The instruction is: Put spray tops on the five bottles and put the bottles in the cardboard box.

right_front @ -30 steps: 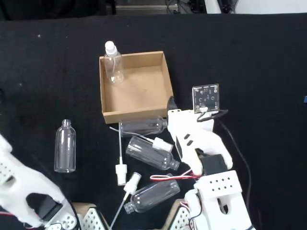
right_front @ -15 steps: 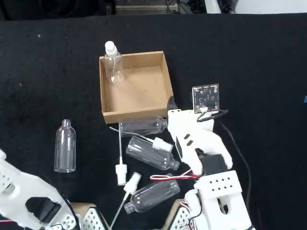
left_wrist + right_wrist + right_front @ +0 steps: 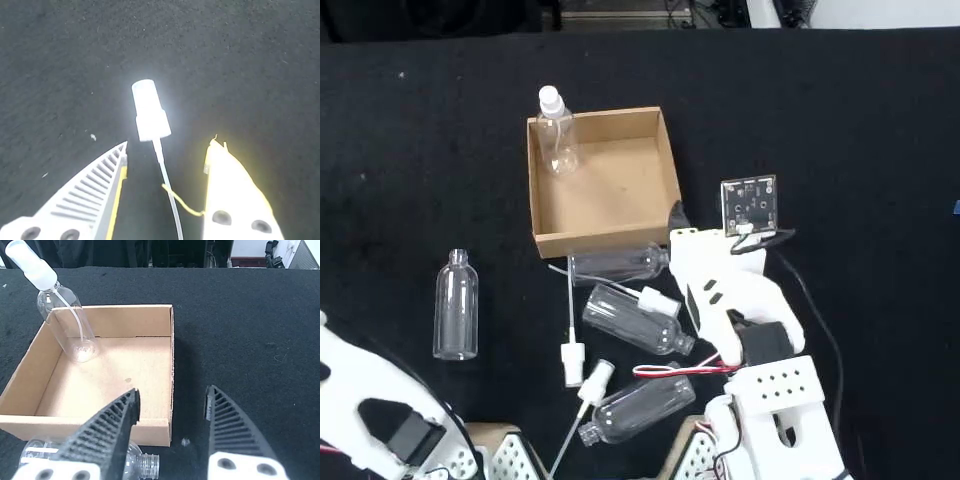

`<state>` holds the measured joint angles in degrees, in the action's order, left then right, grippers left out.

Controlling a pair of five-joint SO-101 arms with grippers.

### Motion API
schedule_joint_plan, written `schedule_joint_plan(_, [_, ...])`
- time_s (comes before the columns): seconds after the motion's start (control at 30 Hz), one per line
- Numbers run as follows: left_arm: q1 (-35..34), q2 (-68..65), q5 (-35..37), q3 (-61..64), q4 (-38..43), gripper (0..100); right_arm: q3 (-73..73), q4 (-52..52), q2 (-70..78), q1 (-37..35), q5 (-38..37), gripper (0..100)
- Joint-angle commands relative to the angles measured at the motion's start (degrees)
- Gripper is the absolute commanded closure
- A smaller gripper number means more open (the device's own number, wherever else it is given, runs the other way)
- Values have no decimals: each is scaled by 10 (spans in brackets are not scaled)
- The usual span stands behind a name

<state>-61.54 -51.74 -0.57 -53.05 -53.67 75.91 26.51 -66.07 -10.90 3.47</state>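
Note:
The cardboard box [image 3: 604,241] holds one upright bottle [image 3: 557,133] with a white spray top, set in a far corner. Uncapped clear bottles lie on the black table: one at the left [image 3: 456,305], one against the box front [image 3: 618,265], one below it [image 3: 635,322] and one nearest the arms [image 3: 635,408]. Loose spray tops [image 3: 573,360] lie among them. My right gripper [image 3: 172,391] is open, just short of the box [image 3: 171,355], where the capped bottle [image 3: 65,315] stands. My left gripper [image 3: 169,146] is open, a spray top [image 3: 150,112] lying ahead of it with its tube between the jaws.
A small square circuit board [image 3: 749,204] sits right of the box beside the right arm [image 3: 730,290]. The left arm [image 3: 370,415] is at the bottom left corner. A bottle neck [image 3: 145,464] lies under the right gripper.
The left arm has shifted lower toward the bottom left corner of the high view. The right arm, bottles and box have stayed put.

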Motion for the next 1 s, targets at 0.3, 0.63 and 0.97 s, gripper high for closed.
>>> schedule_joint_plan(0.3, [-29,-185,3,-285,18,722,-7,-13,-12,-9,-1,798])
schedule_joint_plan(0.63, [-15,-259,81,-331,47,722,1,-17,-15,-9,-1,798])
schedule_joint_plan(0.97, [-1,-263,91,-331,67,728,-1,-17,-15,-9,-1,798])
